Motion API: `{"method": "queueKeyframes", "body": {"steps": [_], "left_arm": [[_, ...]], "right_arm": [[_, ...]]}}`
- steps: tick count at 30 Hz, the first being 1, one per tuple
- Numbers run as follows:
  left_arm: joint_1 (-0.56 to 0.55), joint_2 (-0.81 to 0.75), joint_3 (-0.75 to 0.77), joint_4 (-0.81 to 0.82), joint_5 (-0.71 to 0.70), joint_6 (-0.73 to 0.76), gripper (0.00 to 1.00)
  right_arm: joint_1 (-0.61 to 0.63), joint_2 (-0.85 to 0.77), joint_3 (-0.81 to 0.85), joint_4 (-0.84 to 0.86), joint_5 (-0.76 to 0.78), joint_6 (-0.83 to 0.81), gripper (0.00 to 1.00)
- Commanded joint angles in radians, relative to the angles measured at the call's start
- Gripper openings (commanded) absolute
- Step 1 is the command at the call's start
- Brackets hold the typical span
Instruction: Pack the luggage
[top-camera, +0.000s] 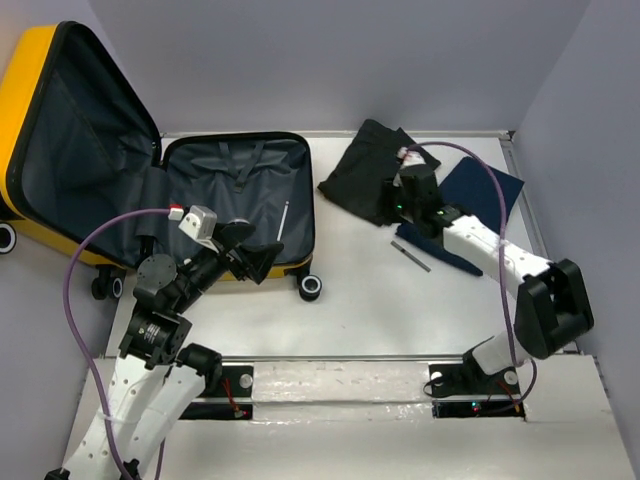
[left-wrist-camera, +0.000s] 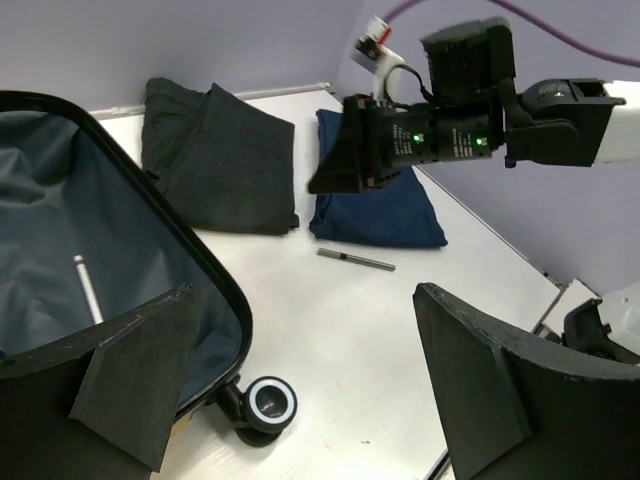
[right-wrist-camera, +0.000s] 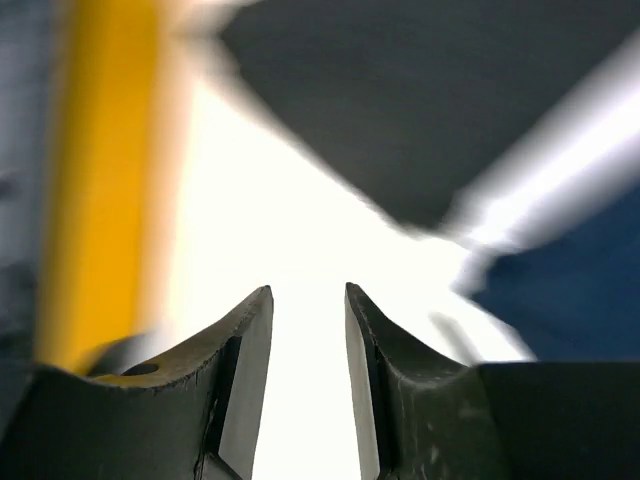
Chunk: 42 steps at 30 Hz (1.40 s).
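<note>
The luggage (top-camera: 60, 130) is a yellow suitcase lying open at the left, its lid leaning on the wall and its grey-lined base (top-camera: 235, 185) flat on the table. A pen (top-camera: 284, 218) lies in the base. My left gripper (top-camera: 250, 250) hovers wide open and holds nothing by the base's near right corner, above a wheel (left-wrist-camera: 270, 402). My right gripper (top-camera: 388, 205) hangs over the near edge of the folded black clothes (top-camera: 365, 170), jaws partly open with nothing between them (right-wrist-camera: 308, 300). Folded navy clothes (left-wrist-camera: 375, 210) lie beneath the right arm.
A second pen (top-camera: 411, 256) lies loose on the table between the suitcase and the navy clothes. Purple-grey walls close in the back and both sides. The right wrist view is motion-blurred, showing the yellow shell (right-wrist-camera: 95, 180) at its left.
</note>
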Motion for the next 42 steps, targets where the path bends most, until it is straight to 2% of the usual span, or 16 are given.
{"method": "queueKeyframes", "body": {"steps": [1, 5, 11, 15, 23, 26, 27, 29, 32, 34, 36, 37, 42], "left_arm": [[-0.034, -0.006, 0.033, 0.025, 0.0, 0.021, 0.99], [-0.057, 0.008, 0.038, 0.022, -0.005, 0.024, 0.99], [-0.071, 0.007, 0.036, 0.022, -0.012, 0.025, 0.99], [-0.071, 0.003, 0.036, 0.022, -0.02, 0.027, 0.99], [-0.077, 0.0, 0.036, 0.022, -0.02, 0.027, 0.99], [-0.077, 0.0, 0.038, 0.022, -0.02, 0.029, 0.99], [-0.077, -0.001, 0.038, 0.022, -0.021, 0.029, 0.99], [-0.077, -0.001, 0.038, 0.022, -0.021, 0.029, 0.99], [-0.077, -0.001, 0.038, 0.022, -0.023, 0.029, 0.99], [-0.077, -0.001, 0.038, 0.022, -0.024, 0.029, 0.99], [-0.077, -0.003, 0.038, 0.022, -0.029, 0.029, 0.99], [-0.077, -0.003, 0.038, 0.022, -0.031, 0.03, 0.99], [-0.077, -0.007, 0.038, 0.022, -0.038, 0.029, 0.99]], "right_arm": [[-0.127, -0.169, -0.253, -0.001, 0.142, 0.056, 0.42], [-0.19, -0.2, -0.34, -0.058, 0.162, 0.053, 0.48], [-0.216, -0.107, -0.276, -0.127, 0.009, -0.022, 0.52], [-0.216, -0.027, -0.216, -0.185, -0.006, -0.077, 0.56], [-0.225, 0.097, -0.165, -0.216, -0.003, -0.111, 0.56], [-0.225, 0.129, -0.142, -0.245, -0.054, -0.121, 0.56], [-0.205, 0.13, -0.145, -0.245, -0.058, -0.115, 0.52], [-0.178, 0.123, -0.153, -0.245, -0.083, -0.107, 0.51], [-0.098, 0.13, -0.162, -0.259, -0.02, -0.078, 0.42], [-0.07, 0.145, -0.159, -0.265, 0.021, -0.059, 0.29], [-0.06, 0.156, -0.156, -0.265, 0.029, -0.047, 0.11], [-0.06, 0.159, -0.154, -0.266, 0.03, -0.045, 0.07], [-0.043, 0.041, -0.125, -0.256, 0.008, -0.041, 0.07]]}}
